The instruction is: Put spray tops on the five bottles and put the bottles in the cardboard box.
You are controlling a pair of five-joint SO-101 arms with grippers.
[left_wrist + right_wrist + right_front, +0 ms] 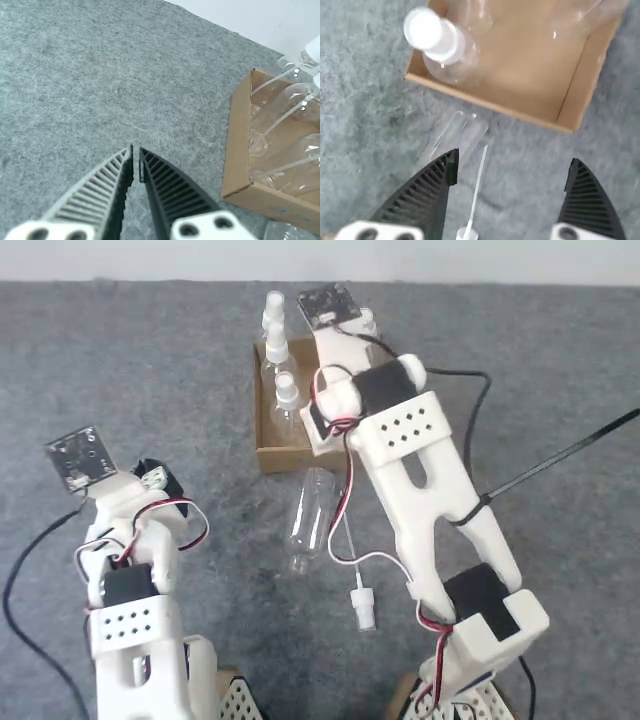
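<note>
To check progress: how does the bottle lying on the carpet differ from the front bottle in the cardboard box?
The carpet bottle lies on its side; the boxed bottle stands upright. The carpet bottle has no top; the boxed bottle wears a white spray top. Both are clear plastic.

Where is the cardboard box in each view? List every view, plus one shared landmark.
High view: box at upper centre, partly under an arm.
Left wrist view: box to one side of the left gripper.
Right wrist view: box just beyond the right gripper.
Shared landmark: the capped bottles inside it.
</note>
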